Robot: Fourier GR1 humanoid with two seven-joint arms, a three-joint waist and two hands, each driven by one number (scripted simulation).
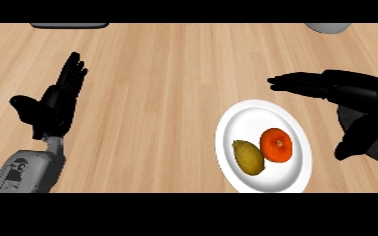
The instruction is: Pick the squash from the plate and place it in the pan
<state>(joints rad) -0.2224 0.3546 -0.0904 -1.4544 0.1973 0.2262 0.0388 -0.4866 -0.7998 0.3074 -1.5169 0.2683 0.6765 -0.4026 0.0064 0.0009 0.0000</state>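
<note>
A white plate (251, 115) lies on the wooden counter at the lower right. On it rest a yellow-olive squash (249, 157) at the left and an orange fruit (277, 144) touching it at the right. My right hand (347, 97) hovers above and to the right of the plate, open, fingers stretched leftward and thumb hanging down at the plate's right side. It holds nothing. My left hand (55, 102) rests open at the far left, fingers up. No pan shows fully in view.
A dark grey object (70, 25) is cut off at the top left edge. A pale grey rounded object (328, 27) is cut off at the top right. Bare wooden counter (162, 90) spreads between the hands.
</note>
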